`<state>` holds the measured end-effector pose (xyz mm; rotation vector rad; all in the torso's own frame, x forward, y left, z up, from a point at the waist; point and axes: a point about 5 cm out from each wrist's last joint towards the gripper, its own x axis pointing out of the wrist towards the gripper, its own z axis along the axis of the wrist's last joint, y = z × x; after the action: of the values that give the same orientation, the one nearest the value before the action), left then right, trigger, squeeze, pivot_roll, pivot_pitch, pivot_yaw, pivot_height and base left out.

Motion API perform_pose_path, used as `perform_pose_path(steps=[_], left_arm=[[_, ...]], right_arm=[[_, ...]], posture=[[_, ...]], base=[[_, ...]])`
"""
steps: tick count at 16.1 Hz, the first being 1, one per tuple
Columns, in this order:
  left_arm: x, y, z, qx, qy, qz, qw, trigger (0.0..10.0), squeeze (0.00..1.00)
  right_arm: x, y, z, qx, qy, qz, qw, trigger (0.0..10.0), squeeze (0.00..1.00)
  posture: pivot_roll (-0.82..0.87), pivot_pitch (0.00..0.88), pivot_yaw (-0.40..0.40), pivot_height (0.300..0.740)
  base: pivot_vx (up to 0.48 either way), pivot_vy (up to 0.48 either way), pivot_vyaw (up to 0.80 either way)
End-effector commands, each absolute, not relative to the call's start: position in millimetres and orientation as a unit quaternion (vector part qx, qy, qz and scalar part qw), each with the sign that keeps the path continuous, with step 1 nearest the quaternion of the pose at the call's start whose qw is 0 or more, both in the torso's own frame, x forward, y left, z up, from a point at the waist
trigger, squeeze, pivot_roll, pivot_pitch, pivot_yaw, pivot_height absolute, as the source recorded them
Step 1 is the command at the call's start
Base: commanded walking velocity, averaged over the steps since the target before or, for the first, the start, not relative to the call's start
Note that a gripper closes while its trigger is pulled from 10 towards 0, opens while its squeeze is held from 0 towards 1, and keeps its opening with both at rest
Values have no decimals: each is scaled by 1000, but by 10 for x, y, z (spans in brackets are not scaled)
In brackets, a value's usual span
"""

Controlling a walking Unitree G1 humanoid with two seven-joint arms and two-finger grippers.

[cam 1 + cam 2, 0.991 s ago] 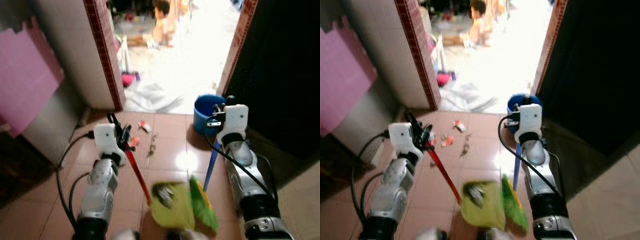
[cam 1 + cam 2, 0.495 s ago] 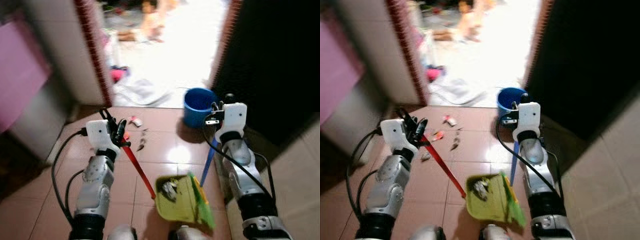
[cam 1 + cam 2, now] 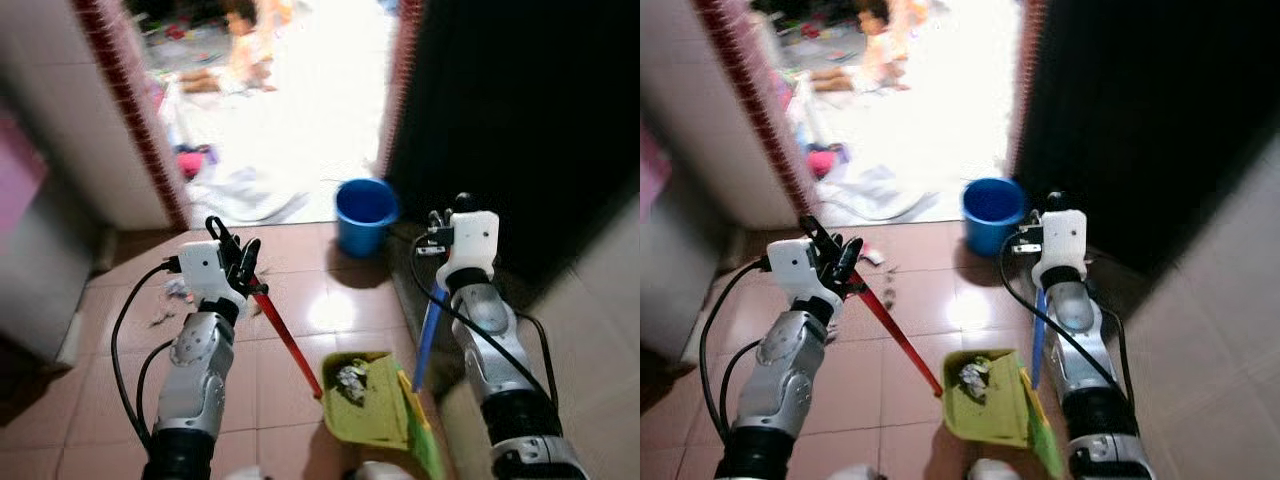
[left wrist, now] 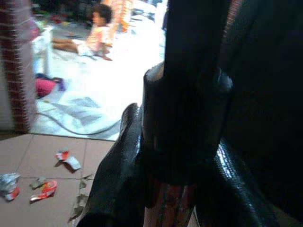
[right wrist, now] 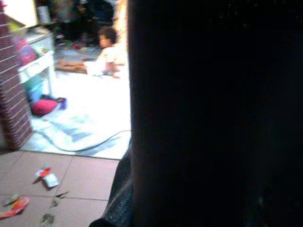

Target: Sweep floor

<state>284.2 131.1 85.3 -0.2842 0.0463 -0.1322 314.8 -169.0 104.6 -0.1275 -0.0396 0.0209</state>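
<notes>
Your left tool (image 3: 238,262) is clenched on the red dustpan handle (image 3: 288,341); your right tool (image 3: 440,222) grips the blue broom (image 3: 427,338).

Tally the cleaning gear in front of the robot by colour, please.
Blue: 2, the blue bucket and the blue handle at the right end effector.
Yellow-green: 1, the dustpan with the red handle held in the left end effector, holding debris.
Total: 3.

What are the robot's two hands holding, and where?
The left gripper holds the red handle of the green dustpan near its top. The right gripper holds the blue broom stick near its top.
</notes>
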Motion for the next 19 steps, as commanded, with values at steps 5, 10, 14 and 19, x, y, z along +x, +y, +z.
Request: perform_pose_path(steps=[5, 10, 14, 19], left_arm=[[2886, 1355, 1030, -142, -12, -58, 988, 10000, 0], [2877, 1298, 971, -144, 9, -63, 988, 10000, 0], [2885, 1346, 965, -128, 8, -39, 991, 10000, 0], [2883, 1339, 971, -145, 10, -37, 989, 10000, 0]], right_arm=[[3175, -1603, 1094, -55, -32, 21, 998, 10000, 0], [3163, -1609, 1076, -56, -28, 20, 998, 10000, 0], [3168, -1590, 1063, -56, -25, 23, 998, 10000, 0], [3139, -1601, 1006, -55, -15, 19, 998, 10000, 0]], posture=[[-2, 0, 20, 740], [-9, 0, 20, 740], [-10, 0, 16, 740], [-14, 0, 19, 740]], base=[[372, 302, 0], [350, 328, -800], [146, 187, -800], [0, 0, -650]])
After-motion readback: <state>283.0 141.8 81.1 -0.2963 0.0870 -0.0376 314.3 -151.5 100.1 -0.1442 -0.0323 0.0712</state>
